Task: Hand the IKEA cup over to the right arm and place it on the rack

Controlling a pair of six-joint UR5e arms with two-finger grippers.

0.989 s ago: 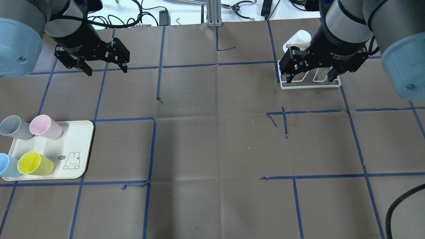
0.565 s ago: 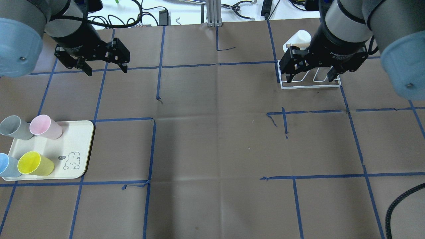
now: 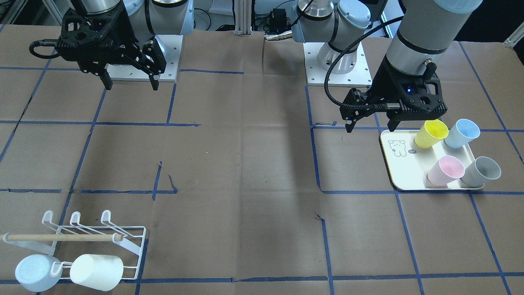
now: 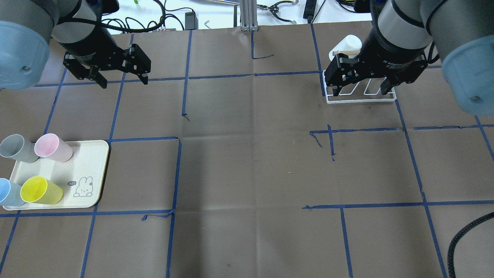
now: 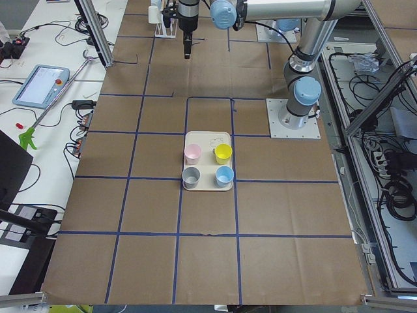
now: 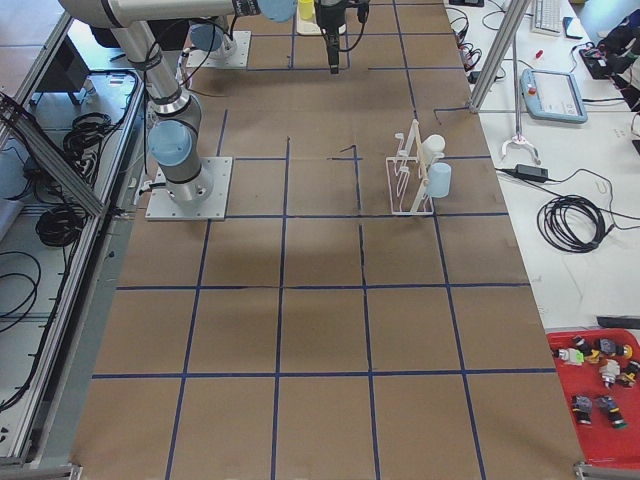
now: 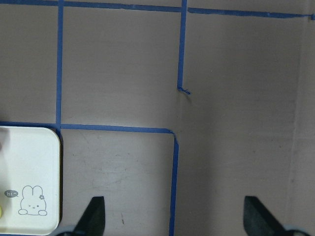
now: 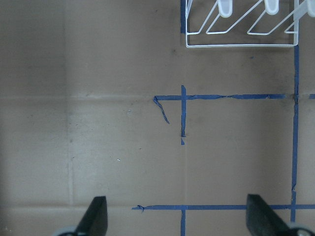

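Table [image 4: 247,173]: brown paper, blue tape grid, both arms up off it.
Right arm [image 4: 401,27]: hanging high, wrist pointed down. The right fingers [image 4: 336,88] are spread wide, gripping nothing, clear of the rack.
Left arm [image 4: 83,34]: also up high. The left fingers [image 4: 102,80] are wide apart with nothing between them, and the tray's corner just shows in its wrist view.
Tray [image 4: 90,166]: cream, rabbit drawing, on the robot's left side of the table.
Rack [image 3: 141,246]: white wire with a wooden dowel [image 3: 61,237] across it, on the robot's right. 2 cups sit on its outer prongs, a white cup [image 3: 96,272] and a pale blue cup [image 3: 35,273].
Tray cups: 4 upright on the tray, namely yellow cup [image 4: 40,190], blue cup [image 4: 9,193], pink cup [image 4: 53,147] and grey cup [image 4: 17,148]. None is gripped.
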